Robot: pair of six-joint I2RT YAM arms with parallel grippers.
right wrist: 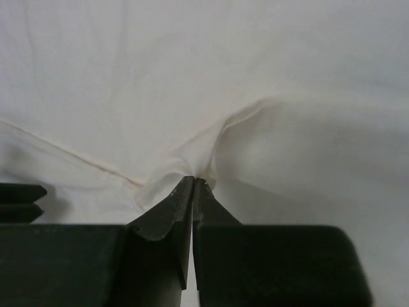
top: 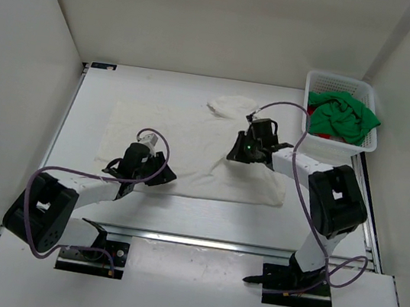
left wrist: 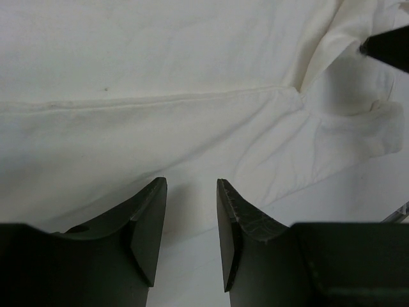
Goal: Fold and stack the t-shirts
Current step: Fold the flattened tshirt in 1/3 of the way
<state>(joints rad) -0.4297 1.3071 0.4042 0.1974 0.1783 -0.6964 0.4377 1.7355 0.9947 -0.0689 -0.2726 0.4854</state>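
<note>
The white t-shirt (top: 190,147) lies spread flat across the middle of the table. My right gripper (top: 238,155) is low over its right half, and in the right wrist view it (right wrist: 193,181) is shut on a pinched-up fold of the white cloth (right wrist: 211,144). At the shirt's near left edge my left gripper (top: 158,178) stands open; its fingers (left wrist: 148,220) hover over the white cloth (left wrist: 160,128) with nothing between them. The green t-shirt (top: 343,116) is bunched in the basket, and a bit of the red t-shirt (top: 322,132) shows under it.
The white mesh basket (top: 339,82) stands at the back right corner of the table. White walls close in the left, back and right sides. A metal rail (top: 200,241) runs along the near table edge in front of the arm bases.
</note>
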